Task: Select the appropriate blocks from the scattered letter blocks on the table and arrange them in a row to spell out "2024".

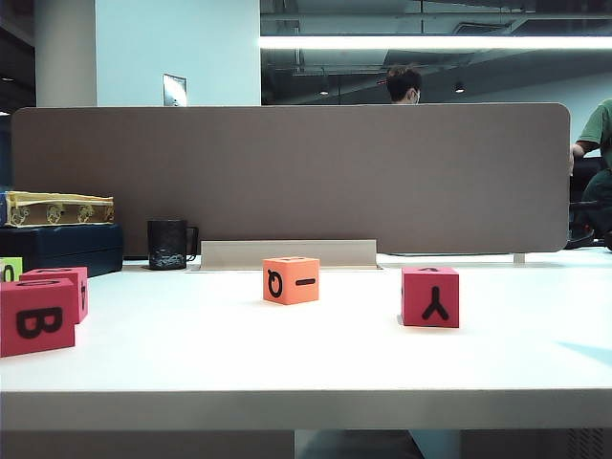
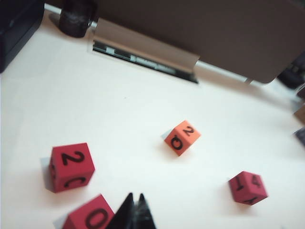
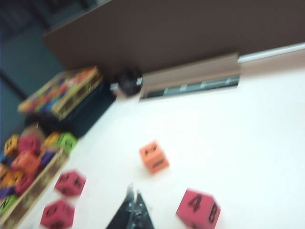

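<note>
Both hands closed, empty, hovering over the desk's (image 1: 287,354) near edge: left hand (image 2: 133,210), right hand (image 3: 133,210). Blocks scattered: orange block (image 1: 291,279) mid-desk, red 4 block (image 3: 198,208) toward the right edge, red 2 block (image 2: 71,167) and red 0 block (image 2: 90,217) by the left edge. Best: open first, descend square over one cube, keep digit upward.

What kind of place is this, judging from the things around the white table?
Probably an open office or lab. A grey-brown divider panel stands at the back of the white table, a person's head shows behind it under a long ceiling strip light, and a black mug stands by the panel.
</note>
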Controlling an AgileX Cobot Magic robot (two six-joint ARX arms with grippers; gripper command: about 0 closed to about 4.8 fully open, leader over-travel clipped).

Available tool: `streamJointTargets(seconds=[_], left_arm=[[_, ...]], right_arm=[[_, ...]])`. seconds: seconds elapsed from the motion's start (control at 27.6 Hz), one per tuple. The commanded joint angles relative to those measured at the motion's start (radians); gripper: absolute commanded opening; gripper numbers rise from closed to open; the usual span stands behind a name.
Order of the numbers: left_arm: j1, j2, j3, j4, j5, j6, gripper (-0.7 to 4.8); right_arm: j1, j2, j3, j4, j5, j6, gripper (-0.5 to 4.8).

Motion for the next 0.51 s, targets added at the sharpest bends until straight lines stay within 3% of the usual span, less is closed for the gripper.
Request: streamJointTargets(seconds=[0.04, 0.4, 0.51], left_arm=[[0.0, 0.094, 0.073, -0.025, 0.005, 0.063, -0.06], [0.0, 0.485, 0.339, -0.156, -0.001, 0.249, -0.06], [0.0, 0.554, 0.383, -0.195, -0.054, 0.286, -0.06]], right_arm=[[0.039, 0.108, 0.113, -0.082, -0.016, -0.077, -0.05], [0.245, 0.422, 0.425, -0.306, -0.003, -0.191, -0.05], [0.304, 0.468, 0.463, -0.329, 0.045, -0.211, -0.05]])
